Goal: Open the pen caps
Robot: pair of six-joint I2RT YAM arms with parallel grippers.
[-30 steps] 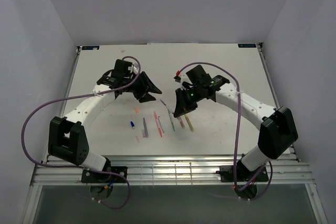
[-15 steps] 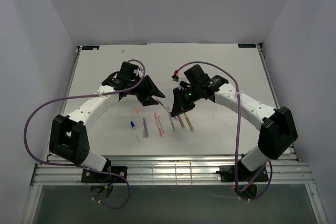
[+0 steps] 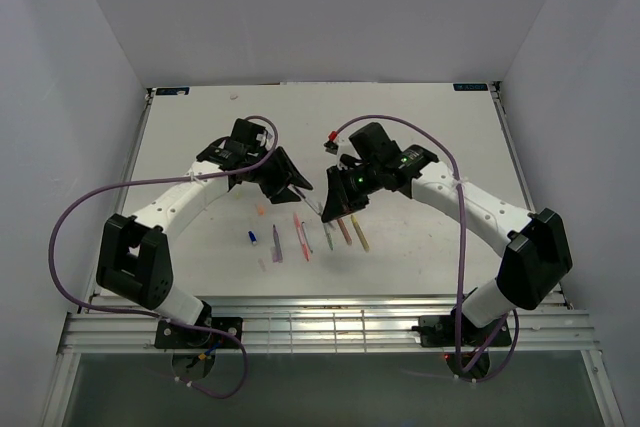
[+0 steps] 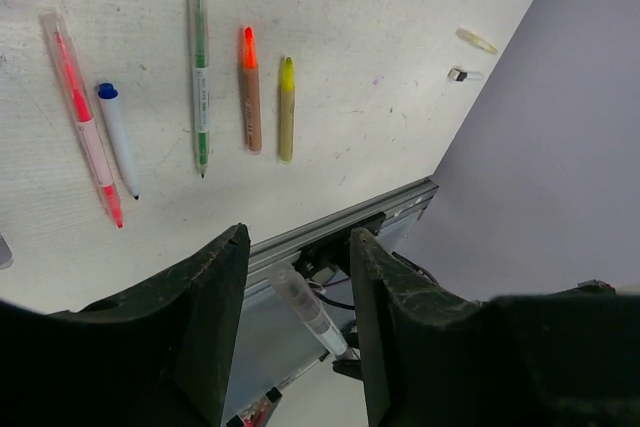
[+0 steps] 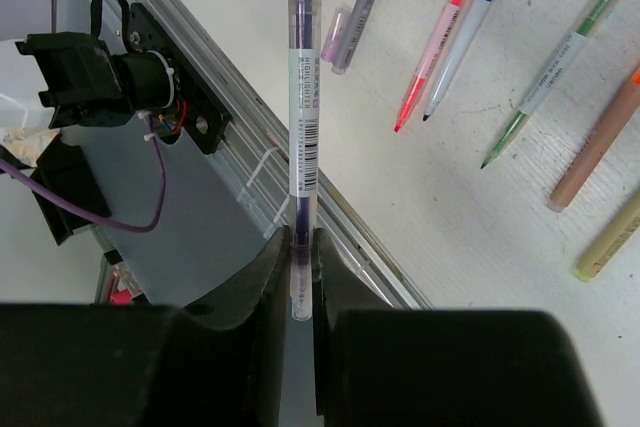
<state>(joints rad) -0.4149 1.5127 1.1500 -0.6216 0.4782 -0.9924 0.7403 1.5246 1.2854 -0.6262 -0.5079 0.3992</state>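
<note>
Right end effector: clamps purple pen.
Left end effector: wide around cap.
Risk: our off-centre pinch — pen slips.

I have the row of pens lying on the table, nearer the bases than both grippers; above it the raised pen runs from the right gripper leftward (between the jaws) into the left gripper.
</note>
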